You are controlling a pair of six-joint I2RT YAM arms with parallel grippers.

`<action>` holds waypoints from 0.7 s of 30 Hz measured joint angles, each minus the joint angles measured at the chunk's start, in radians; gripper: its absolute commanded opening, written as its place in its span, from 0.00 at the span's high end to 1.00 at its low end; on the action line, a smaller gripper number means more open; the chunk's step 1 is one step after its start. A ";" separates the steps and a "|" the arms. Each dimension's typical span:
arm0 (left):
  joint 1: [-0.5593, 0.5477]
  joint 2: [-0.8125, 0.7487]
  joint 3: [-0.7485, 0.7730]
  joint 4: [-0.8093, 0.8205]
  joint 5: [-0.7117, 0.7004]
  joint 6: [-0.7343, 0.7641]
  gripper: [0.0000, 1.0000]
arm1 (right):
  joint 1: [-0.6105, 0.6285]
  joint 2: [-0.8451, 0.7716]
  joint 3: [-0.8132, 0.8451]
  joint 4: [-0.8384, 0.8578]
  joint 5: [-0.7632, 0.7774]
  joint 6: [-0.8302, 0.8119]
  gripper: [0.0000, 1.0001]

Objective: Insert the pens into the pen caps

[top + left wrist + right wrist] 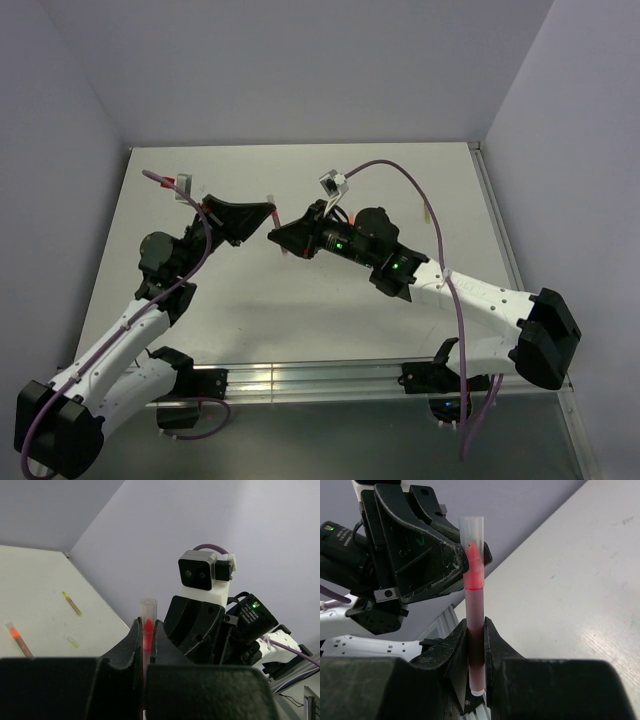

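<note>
A red pen (476, 611) stands between both grippers above the middle of the table. Its tip sits inside a translucent pen cap (472, 540), where the red nib shows through the wall. My left gripper (146, 625) is shut on the pen cap (148, 611), whose open end pokes past the fingers. My right gripper (476, 627) is shut on the pen's barrel, with the white end plug below its fingers. In the top view the left gripper (265, 218) and right gripper (283, 237) meet nose to nose around the pen (273, 204).
On the table lie a yellow-green pen (72, 603), a small pale cap (71, 640) and a tan pen with an orange-red end (19, 640). A pale stick (428, 214) lies toward the right edge rail (495, 220). Grey walls stand close on three sides.
</note>
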 measured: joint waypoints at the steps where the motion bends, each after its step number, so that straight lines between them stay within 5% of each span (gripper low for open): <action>1: 0.000 -0.008 -0.005 0.012 0.000 0.004 1.00 | 0.000 0.000 -0.003 0.014 -0.011 -0.003 1.00; 21: -0.006 -0.028 -0.010 0.055 0.012 0.073 1.00 | -0.014 0.018 -0.010 0.099 -0.080 -0.013 1.00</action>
